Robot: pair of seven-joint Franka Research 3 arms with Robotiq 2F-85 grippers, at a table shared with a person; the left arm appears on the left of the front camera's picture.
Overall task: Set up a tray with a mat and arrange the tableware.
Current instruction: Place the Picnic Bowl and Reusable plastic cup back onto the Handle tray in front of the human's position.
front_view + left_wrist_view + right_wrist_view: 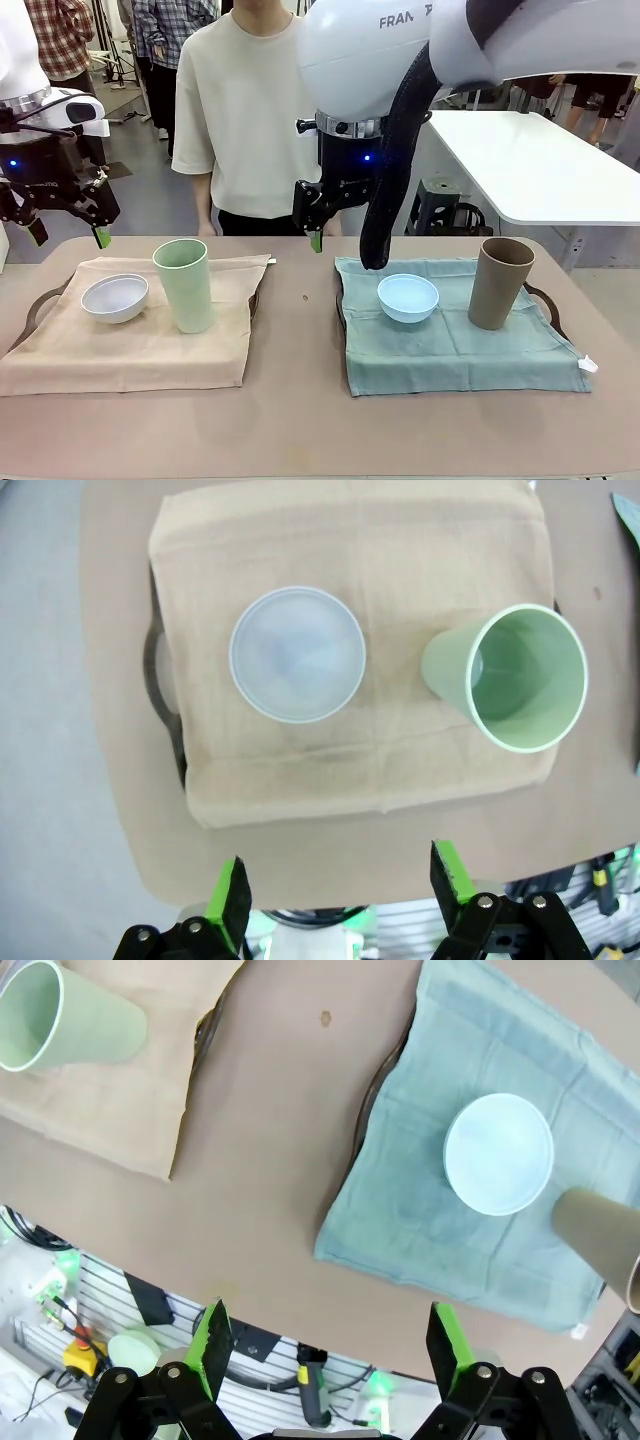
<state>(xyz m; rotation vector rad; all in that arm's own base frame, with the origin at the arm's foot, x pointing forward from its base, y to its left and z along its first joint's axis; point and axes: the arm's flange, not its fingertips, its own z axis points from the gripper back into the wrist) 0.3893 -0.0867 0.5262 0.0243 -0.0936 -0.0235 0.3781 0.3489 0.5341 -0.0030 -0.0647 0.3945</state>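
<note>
Now, left gripper (68, 232): I see fingers wide, empty, above tan mat (130, 350) corner.
Right gripper (328, 1345): wide, empty; its exact height is unclear.
Pale green tumbler (183, 284), white bowl (115, 297): tan mat.
Light blue bowl (408, 297), brown tumbler (499, 282): teal mat (450, 350).
Room: bare table (300, 400) between mats.

Bright even light from above, soft small shadows, sharp front picture, wrist pictures bent at edges, slightly hazy

Mats cover both trays (543, 300), leaving just handles visible. The right wrist view's edge crops the brown tumbler (598, 1240). The right arm hides its gripper's (330, 235) far finger.
</note>
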